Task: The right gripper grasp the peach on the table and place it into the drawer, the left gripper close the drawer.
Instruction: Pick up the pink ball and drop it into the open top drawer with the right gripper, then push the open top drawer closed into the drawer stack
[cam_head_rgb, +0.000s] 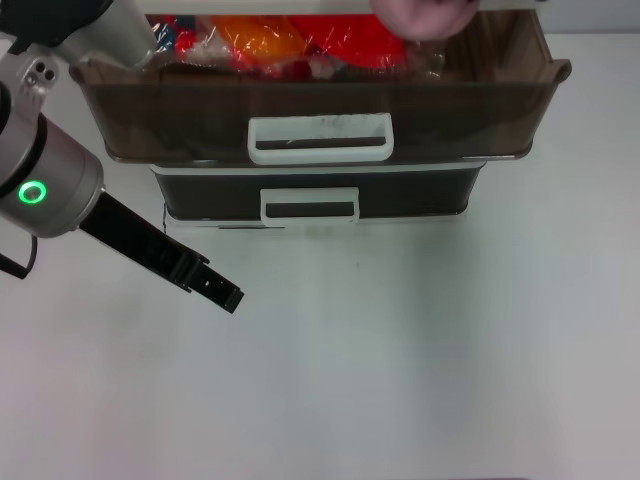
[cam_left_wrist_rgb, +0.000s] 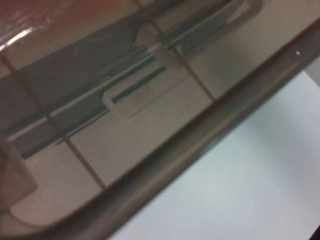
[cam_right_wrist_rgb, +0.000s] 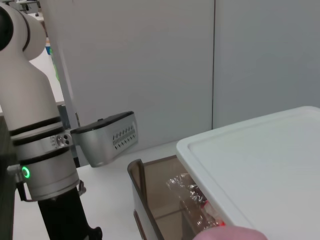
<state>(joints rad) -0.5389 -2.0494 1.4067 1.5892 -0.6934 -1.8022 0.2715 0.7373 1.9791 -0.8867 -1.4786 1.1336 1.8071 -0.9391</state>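
Observation:
The peach shows as a pink round shape at the frame's top edge, over the back right part of the open drawer; whether it hangs or rests there I cannot tell. In the right wrist view the peach is a pink sliver low over the drawer. The right gripper itself is out of view. My left gripper hovers open over the table, in front of the drawer's left corner and apart from it. In the left wrist view the drawer's brown wall fills most of the picture.
Shiny orange and red packets lie inside the drawer. A shallower dark drawer with a narrower white handle sits below it. The cabinet's white top overhangs the drawer in the right wrist view.

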